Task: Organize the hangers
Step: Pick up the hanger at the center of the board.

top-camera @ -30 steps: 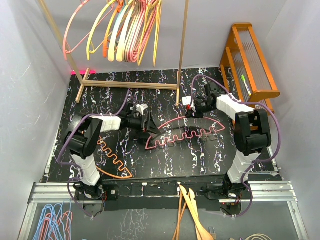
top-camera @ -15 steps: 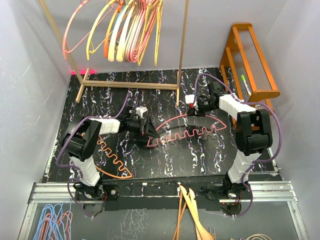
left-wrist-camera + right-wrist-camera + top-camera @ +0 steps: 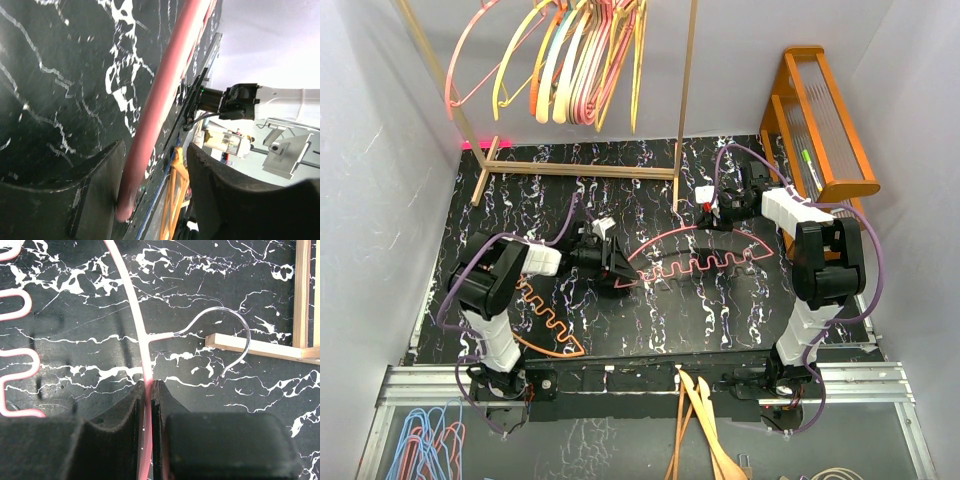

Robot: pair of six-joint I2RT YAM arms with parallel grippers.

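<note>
Near left arm base: orange hanger (image 3: 550, 322) flat on table (image 3: 660, 325). Mid-table: left gripper (image 3: 617, 268) jaws apart, straddling pink hanger (image 3: 700, 268) end, one finger touching. right gripper (image 3: 712, 212) clamped on its arc beside hook. Far: other hangers (image 3: 582, 60) on rack (image 3: 688, 90).

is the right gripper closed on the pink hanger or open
Shut on it: in the right wrist view the right gripper has both fingers pressed against the thin arc of the pink hanger, no gap showing.

Pink hanger (image 3: 141, 335) (clear hook (image 3: 226, 319)) between fingers (image 3: 120, 412)
</note>
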